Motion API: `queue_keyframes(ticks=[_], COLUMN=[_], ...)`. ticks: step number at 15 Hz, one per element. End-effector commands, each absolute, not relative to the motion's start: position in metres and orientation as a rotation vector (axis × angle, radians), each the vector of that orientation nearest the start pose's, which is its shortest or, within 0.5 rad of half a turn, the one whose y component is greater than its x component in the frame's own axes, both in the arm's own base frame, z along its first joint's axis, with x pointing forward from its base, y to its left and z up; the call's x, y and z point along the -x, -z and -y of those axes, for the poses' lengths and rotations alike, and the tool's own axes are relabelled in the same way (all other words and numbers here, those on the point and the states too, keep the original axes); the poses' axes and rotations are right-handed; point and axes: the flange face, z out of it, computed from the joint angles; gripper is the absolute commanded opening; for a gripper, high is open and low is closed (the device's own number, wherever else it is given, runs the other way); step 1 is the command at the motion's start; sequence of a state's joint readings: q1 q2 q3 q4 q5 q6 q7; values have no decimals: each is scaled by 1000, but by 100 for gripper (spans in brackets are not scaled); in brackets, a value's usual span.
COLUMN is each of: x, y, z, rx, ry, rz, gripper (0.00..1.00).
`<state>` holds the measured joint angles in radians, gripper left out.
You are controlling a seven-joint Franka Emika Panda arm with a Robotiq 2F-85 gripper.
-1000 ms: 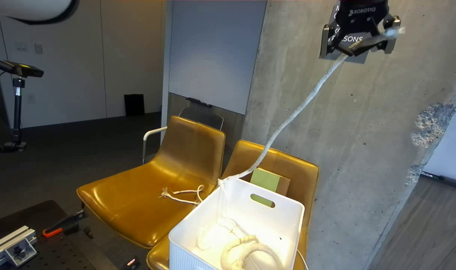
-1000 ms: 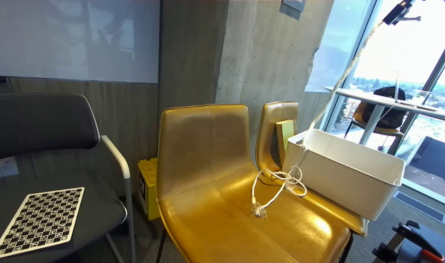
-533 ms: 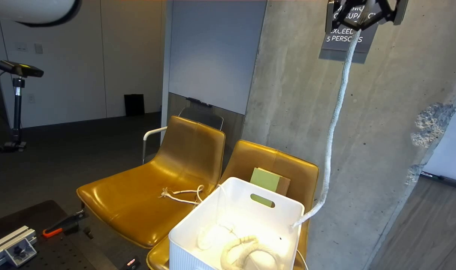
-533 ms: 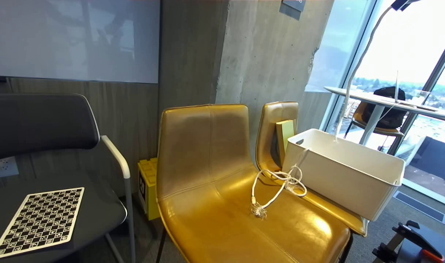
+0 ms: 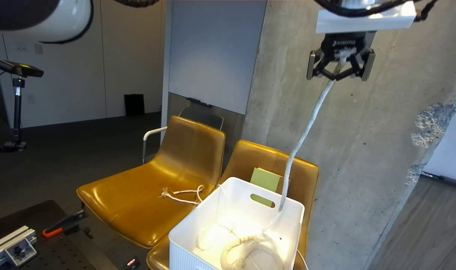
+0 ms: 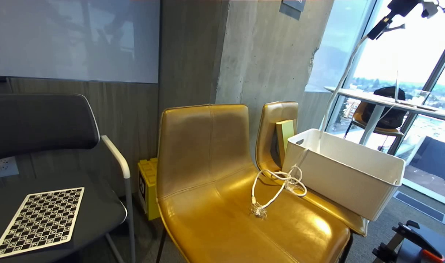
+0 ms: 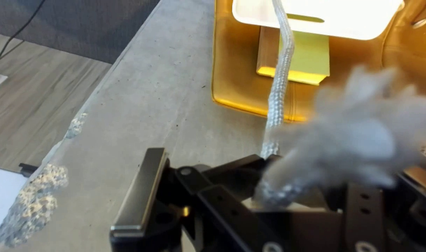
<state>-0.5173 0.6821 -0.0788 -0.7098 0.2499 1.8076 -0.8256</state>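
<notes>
Legibly marked ROBOTIQ, the end effector is closed tight on white rope.

Rope: braided textile, matt, visibly textured; end frayed into loose fibres. Bin: plastic, smooth inside, finely ribbed on an outer face. Hand: matt, with satin-finished metal along both sides. Chair: smooth, glossy, leather-like covering. Wall: matt concrete, rough where chipped. Whiteboard: smooth, faintly reflective.
</notes>
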Motion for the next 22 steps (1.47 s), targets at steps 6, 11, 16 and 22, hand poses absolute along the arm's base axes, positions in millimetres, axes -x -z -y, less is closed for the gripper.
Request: queue_keyframes(ticks=[6, 11, 16, 22], x=[-639, -599, -572, -536], y=[-528, -507, -493, -452], z=[398, 397, 370, 311], rx=[3170, 3114, 3060, 2965], ry=[438, 318, 362, 283], rz=[501, 549, 640, 753], gripper=[0, 0, 0, 0])
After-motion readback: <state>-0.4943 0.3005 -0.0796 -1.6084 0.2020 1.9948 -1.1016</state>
